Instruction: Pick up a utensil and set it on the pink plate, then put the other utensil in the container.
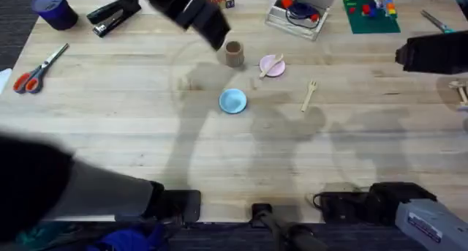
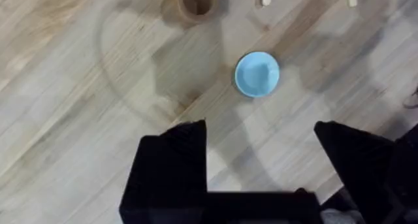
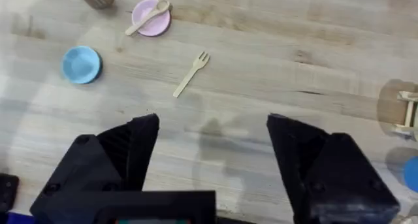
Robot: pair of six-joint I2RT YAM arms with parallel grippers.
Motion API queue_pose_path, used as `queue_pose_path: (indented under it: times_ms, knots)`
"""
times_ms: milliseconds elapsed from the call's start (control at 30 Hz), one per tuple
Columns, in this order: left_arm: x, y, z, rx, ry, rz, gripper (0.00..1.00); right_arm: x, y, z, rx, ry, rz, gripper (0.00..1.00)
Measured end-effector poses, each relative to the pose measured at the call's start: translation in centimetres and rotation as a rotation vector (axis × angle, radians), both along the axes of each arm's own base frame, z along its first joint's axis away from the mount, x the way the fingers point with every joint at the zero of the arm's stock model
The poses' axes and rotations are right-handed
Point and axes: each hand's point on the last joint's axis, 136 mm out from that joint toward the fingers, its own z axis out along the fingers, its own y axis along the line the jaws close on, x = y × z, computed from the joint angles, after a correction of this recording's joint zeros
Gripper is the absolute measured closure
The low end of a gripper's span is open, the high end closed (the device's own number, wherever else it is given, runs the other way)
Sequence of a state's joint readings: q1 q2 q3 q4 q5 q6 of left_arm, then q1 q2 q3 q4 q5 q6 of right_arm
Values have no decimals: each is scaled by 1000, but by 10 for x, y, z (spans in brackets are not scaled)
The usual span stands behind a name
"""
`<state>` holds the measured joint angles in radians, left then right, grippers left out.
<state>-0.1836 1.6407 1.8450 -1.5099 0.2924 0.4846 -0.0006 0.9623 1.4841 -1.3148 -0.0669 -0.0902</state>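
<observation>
The utensil (image 1: 272,63), a round-ended wooden spoon, lies across the pink plate (image 1: 276,70), which also shows in the right wrist view (image 3: 147,27) with the spoon (image 3: 149,18) on it. The other utensil (image 1: 309,95), a wooden fork, lies flat on the table to the plate's right (image 3: 191,74). The container (image 1: 233,53), a brown cup, stands upright left of the plate (image 2: 197,3). My left gripper (image 2: 260,129) hangs open, high over the table near the cup, with nothing between its fingers. My right gripper (image 3: 214,123) is open and empty, well right of the fork.
A light blue plate (image 1: 232,100) sits in front of the cup. Scissors (image 1: 33,74), a stapler (image 1: 113,15) and a blue tape roll (image 1: 53,9) lie at the far left. A clear box (image 1: 296,13) and a green brick base (image 1: 371,13) stand at the back.
</observation>
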Motion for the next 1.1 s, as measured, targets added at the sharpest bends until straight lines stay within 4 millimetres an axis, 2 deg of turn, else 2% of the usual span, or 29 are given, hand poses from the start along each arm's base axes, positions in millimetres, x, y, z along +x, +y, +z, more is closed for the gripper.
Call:
queue_pose_path:
  times_ms: [167, 300, 533, 667, 867, 1100]
  knots:
    - [-28, 22, -16, -9, -69, 50, 2, 0, 0, 0, 0, 0, 0, 6]
    - [-51, 38, -21, -36, -169, 96, 2, 0, 0, 0, 0, -1, 0, 6]
    - [-86, 45, -31, -112, -282, 125, 6, 0, 0, -1, 0, 4, 0, 5]
    - [-89, 42, -41, -148, -307, 118, 5, 3, 0, -5, 11, 33, -14, 5]
    - [-82, 38, -50, -173, -335, 92, 5, 13, 0, -21, 56, 122, -77, 5]
    - [-72, 33, -44, -200, -391, 65, 6, 16, 0, -47, 129, 294, -208, 5]
